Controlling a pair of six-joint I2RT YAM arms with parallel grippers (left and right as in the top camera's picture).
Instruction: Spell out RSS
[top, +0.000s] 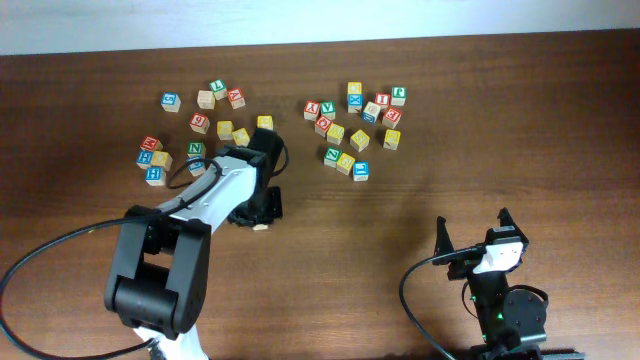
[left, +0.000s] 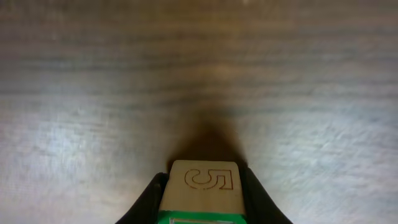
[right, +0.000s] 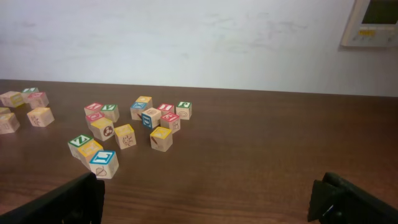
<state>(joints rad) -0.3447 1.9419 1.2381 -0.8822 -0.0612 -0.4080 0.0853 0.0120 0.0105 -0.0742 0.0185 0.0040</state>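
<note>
Left gripper (left: 201, 202) pinching green-edged cube (left: 203, 182), likely R, low over table (left: 199, 74). Next: set down first in row. Right gripper (top: 472, 238) spread.

Cube (left: 202, 186) between fingers (left: 146, 208) cut off by bottom edge, green face's letter hidden

bare table (top: 380, 235) centre, cube clusters (top: 360, 139) beyond
</note>
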